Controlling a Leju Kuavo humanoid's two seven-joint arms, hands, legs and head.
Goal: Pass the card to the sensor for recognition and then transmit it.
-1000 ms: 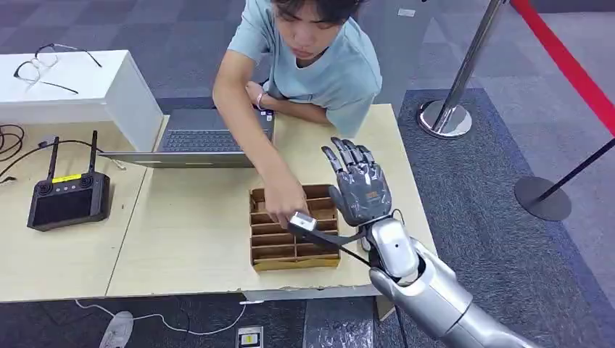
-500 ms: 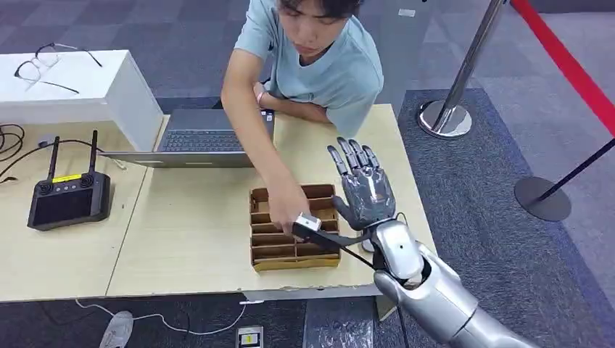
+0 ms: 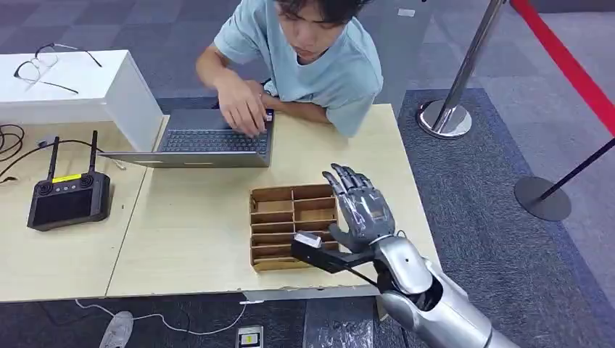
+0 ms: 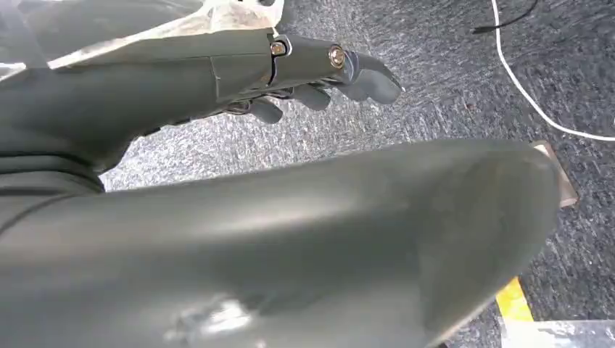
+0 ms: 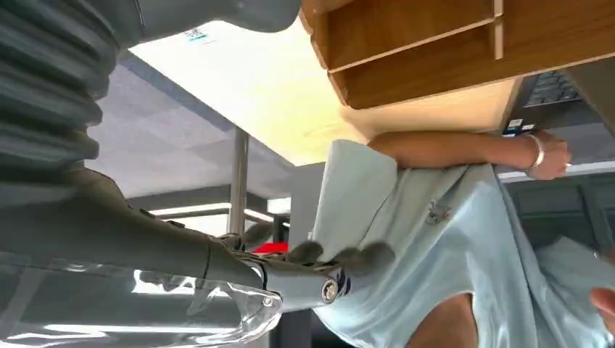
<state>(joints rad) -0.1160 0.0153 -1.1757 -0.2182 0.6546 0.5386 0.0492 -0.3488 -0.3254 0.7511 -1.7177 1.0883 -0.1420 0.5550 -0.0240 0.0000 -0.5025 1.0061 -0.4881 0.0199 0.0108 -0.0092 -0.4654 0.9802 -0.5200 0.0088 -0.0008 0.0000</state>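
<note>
Near the frame's center, the right hand [image 3: 360,206] is hovering, fingers apart and empty, over the cardboard tray [image 3: 294,226]; the left hand [image 4: 319,69] is hanging, fingers seemingly loosely curled.

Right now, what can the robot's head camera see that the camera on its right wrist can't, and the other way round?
Head view alone: the whole tan table, the black remote controller, the glasses on the white box, and the back of the right hand with fingers spread over the wooden divider box. Right wrist view alone: the person's wrist bracelet, close up. Both share the divider box, the table, the person's light blue shirt and the right hand.
</note>
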